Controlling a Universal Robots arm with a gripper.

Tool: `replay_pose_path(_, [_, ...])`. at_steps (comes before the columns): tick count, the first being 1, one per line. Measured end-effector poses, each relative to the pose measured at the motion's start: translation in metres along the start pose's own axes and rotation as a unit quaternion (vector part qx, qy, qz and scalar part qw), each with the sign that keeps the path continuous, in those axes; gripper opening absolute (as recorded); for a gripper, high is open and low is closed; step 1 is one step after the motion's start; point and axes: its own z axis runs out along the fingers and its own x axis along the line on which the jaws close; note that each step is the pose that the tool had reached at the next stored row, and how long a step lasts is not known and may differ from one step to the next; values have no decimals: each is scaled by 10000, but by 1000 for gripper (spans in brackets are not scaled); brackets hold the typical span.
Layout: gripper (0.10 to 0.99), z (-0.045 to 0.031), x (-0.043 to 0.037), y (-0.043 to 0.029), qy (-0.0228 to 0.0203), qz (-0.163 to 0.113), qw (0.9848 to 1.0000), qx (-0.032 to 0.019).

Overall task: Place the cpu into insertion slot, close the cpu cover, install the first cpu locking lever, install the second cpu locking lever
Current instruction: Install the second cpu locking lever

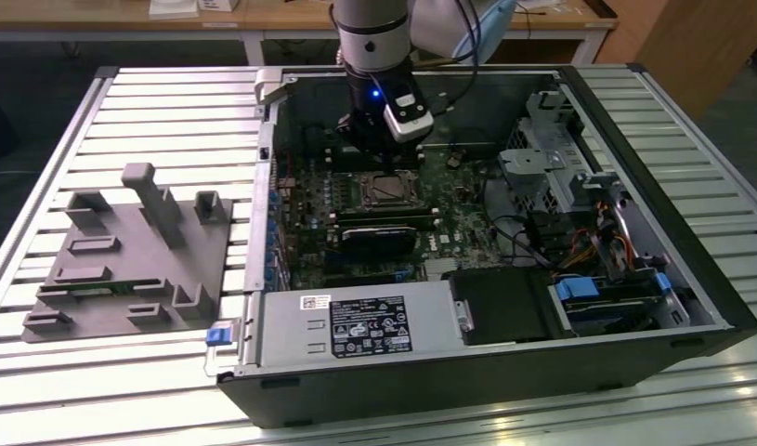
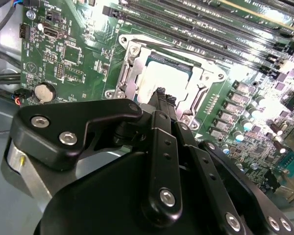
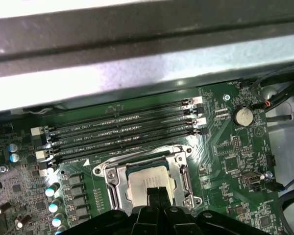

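Cpu (image 3: 148,179) sits in the slot (image 3: 112,180) under the cover (image 3: 184,176) as my end effector (image 2: 162,94), fingers together, hovers above; a skewed press could misseat it.

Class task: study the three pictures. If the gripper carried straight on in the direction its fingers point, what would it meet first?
Most likely the cpu lying in the insertion slot: in both wrist views the gripper points at its pale top. The gap between them cannot be judged.
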Motion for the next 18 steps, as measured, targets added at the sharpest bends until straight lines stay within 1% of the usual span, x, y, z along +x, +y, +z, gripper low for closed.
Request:
replay_pose_path(3, [106, 1, -9, -40, 0, 1, 10000, 0])
replay_pose_path(4, [106, 4, -27, -114, 0, 1, 10000, 0])
replay_pose_path(10, [106, 8, -55, -228, 0, 4, 10000, 1])
replay_pose_path(14, [106, 11, -78, -285, 2, 5, 10000, 1])
replay_pose_path(18, [106, 18, -119, -299, 10, 5, 10000, 2])
